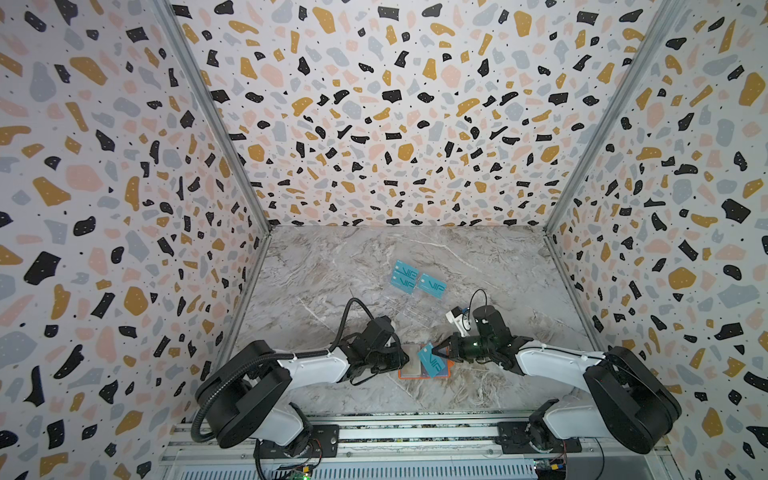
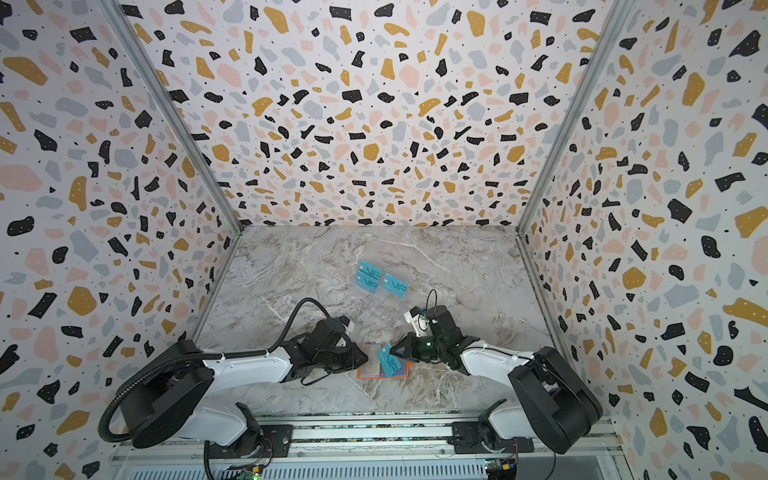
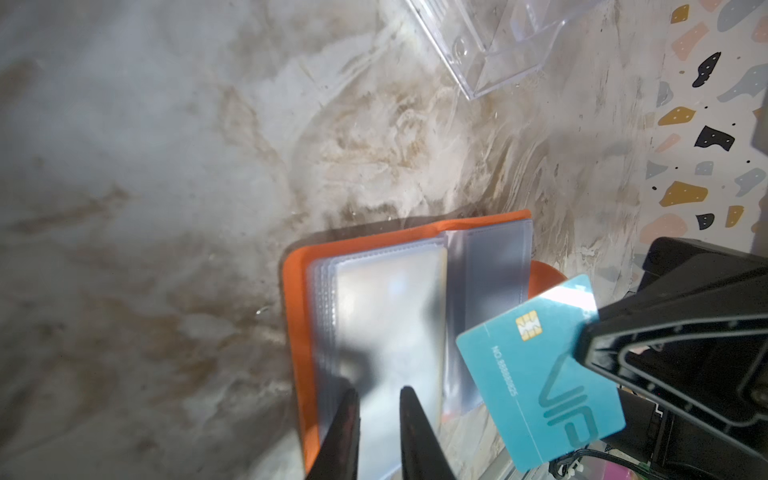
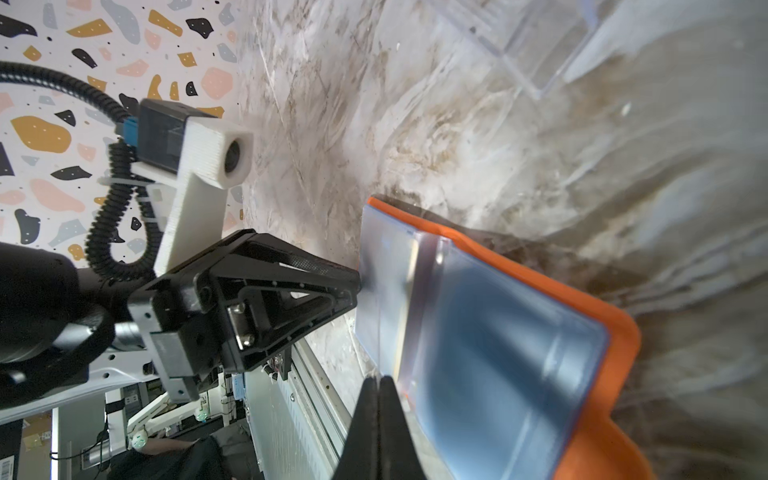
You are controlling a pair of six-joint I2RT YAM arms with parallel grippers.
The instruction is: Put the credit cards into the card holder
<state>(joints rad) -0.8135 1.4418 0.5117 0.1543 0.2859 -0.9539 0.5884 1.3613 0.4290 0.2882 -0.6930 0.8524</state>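
The orange card holder (image 1: 419, 376) (image 3: 295, 311) (image 4: 619, 332) lies open near the table's front, clear sleeves up. My left gripper (image 1: 406, 358) (image 3: 378, 392) is open: its jaws stand a little apart, tips resting on the left sleeve page, nothing pinched between them. My right gripper (image 1: 434, 351) (image 4: 379, 379) is shut on a teal VIP credit card (image 1: 432, 365) (image 3: 540, 374), held tilted over the holder's right half. Three more teal credit cards (image 1: 403, 277) (image 2: 395, 284) sit farther back. A tan edge (image 4: 411, 257) shows inside the left sleeves.
A transparent acrylic rack (image 1: 415, 305) (image 3: 498, 41) stands just behind the holder and carries the teal cards at the back. Patterned walls (image 1: 124, 249) close in the marble table on three sides. A metal rail (image 1: 374, 432) runs along the front edge.
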